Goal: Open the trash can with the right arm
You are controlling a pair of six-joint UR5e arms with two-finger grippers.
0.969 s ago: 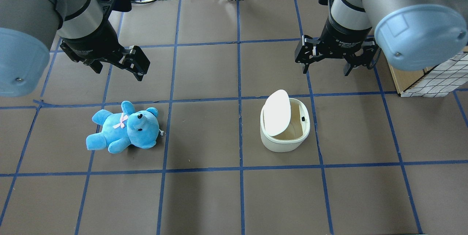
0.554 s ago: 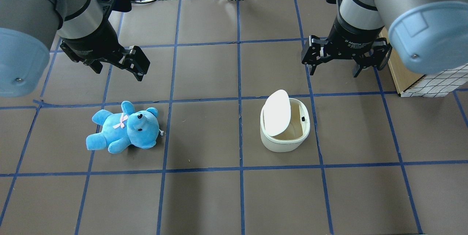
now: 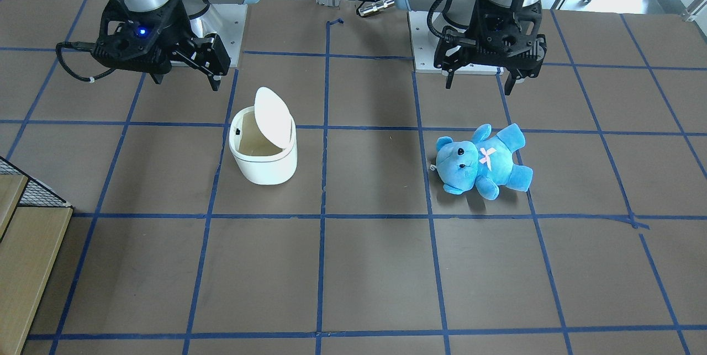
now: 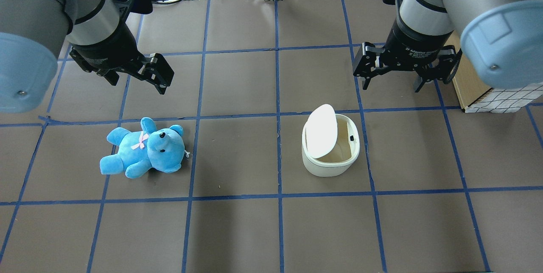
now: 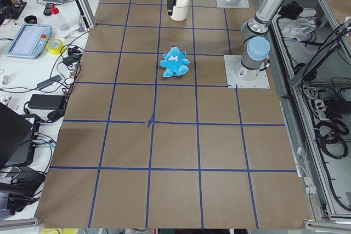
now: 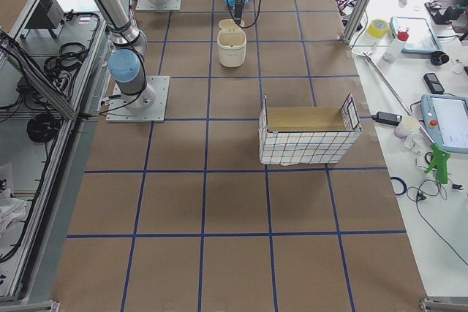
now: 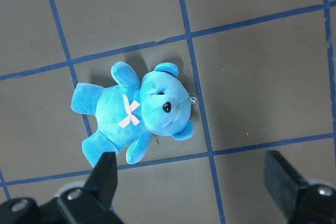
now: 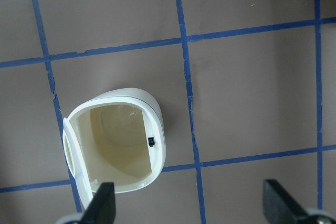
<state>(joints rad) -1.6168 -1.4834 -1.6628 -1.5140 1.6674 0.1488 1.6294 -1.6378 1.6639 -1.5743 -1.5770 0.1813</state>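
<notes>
The white trash can stands right of the table's middle with its flip lid raised, showing the beige inside. It also shows in the front view and the right wrist view. My right gripper is open and empty. It hangs above the table behind the can, a little to its right, and touches nothing; the front view shows its blue light. My left gripper is open and empty above the blue teddy bear.
The teddy lies on its back on the table's left side. A wire basket with a checked liner stands at the right edge, close to the right arm. Cables and devices lie beyond the far edge.
My right gripper has risen a little and moved slightly to the right, still open. The can, its raised lid, the teddy and the left arm have not moved.
</notes>
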